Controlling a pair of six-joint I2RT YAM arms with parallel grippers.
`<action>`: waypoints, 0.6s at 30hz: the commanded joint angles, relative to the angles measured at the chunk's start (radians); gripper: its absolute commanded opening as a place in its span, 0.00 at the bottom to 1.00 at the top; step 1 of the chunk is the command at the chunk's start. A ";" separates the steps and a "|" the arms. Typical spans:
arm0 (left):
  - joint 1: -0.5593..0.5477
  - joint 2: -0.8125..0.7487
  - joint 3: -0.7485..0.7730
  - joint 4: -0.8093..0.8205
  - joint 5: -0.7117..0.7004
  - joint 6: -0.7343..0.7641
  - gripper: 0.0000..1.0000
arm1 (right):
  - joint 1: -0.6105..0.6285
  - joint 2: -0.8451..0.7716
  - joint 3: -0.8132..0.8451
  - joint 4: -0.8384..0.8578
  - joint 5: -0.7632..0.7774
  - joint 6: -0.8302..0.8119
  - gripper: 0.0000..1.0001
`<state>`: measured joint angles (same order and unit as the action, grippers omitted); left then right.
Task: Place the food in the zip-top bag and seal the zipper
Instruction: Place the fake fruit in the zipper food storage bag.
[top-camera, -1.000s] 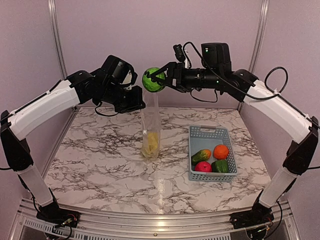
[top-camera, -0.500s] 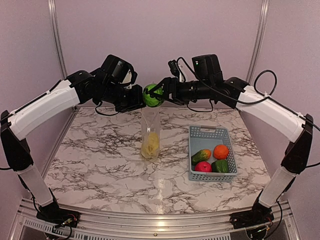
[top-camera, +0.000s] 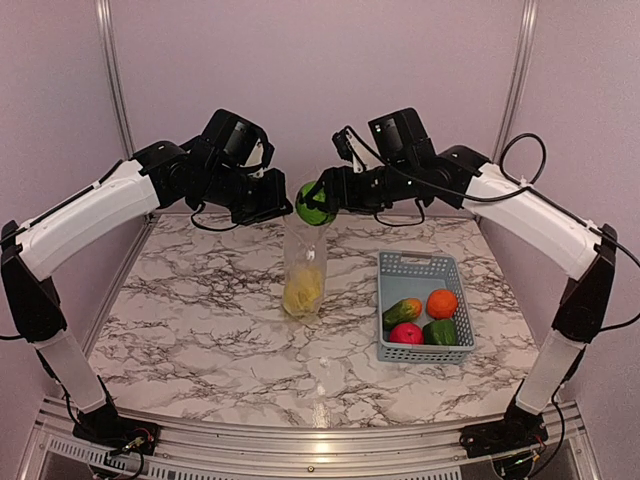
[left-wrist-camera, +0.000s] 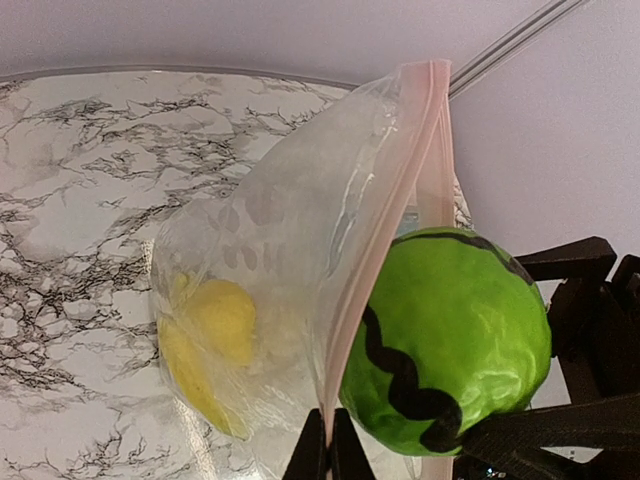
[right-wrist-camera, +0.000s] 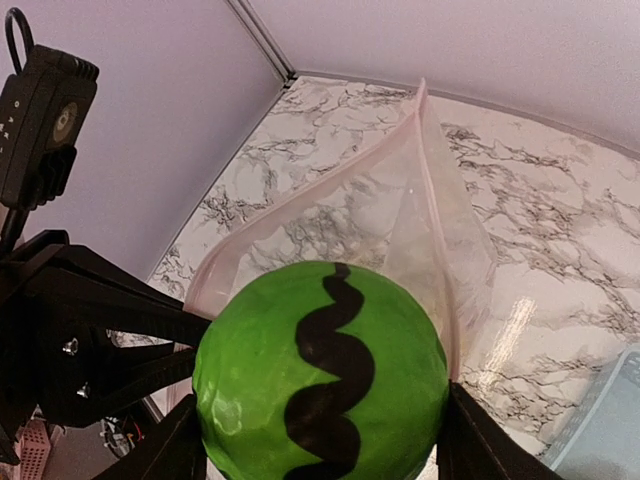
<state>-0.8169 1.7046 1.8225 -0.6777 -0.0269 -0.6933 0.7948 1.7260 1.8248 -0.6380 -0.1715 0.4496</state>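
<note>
My right gripper (top-camera: 318, 201) (right-wrist-camera: 325, 430) is shut on a round green toy melon (top-camera: 316, 202) (right-wrist-camera: 320, 370) (left-wrist-camera: 450, 330) with black wavy stripes. It holds the melon at the open mouth of the clear zip-top bag (top-camera: 304, 262) (left-wrist-camera: 280, 240) (right-wrist-camera: 400, 215), partly between the two pinkish rims. My left gripper (top-camera: 283, 211) (left-wrist-camera: 328, 452) is shut on the zipper strip (left-wrist-camera: 392, 215) and holds the bag hanging upright over the table. Yellow food (top-camera: 302, 290) (left-wrist-camera: 205, 335) lies in the bag's bottom.
A grey-blue perforated basket (top-camera: 418, 259) stands right of the bag. It holds a green-orange mango (top-camera: 402, 311), an orange (top-camera: 441, 303), a red apple (top-camera: 406, 333) and a green pepper (top-camera: 440, 332). Walls stand close behind both arms.
My right gripper has carried the green melon down and slightly right, from above the bag to its mouth. The left gripper has kept still with the bag's rim.
</note>
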 joint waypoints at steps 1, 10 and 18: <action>0.004 -0.007 -0.010 0.024 -0.004 -0.006 0.00 | 0.062 0.060 0.148 -0.158 0.108 -0.091 0.57; 0.004 -0.010 -0.012 0.026 -0.014 -0.007 0.00 | 0.096 0.175 0.336 -0.301 0.089 -0.125 0.85; 0.004 -0.009 -0.033 0.027 -0.023 -0.006 0.00 | 0.091 0.156 0.386 -0.312 0.104 -0.133 0.89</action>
<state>-0.8097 1.7046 1.8080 -0.6765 -0.0532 -0.6994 0.8734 1.8919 2.1540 -0.9398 -0.0589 0.3283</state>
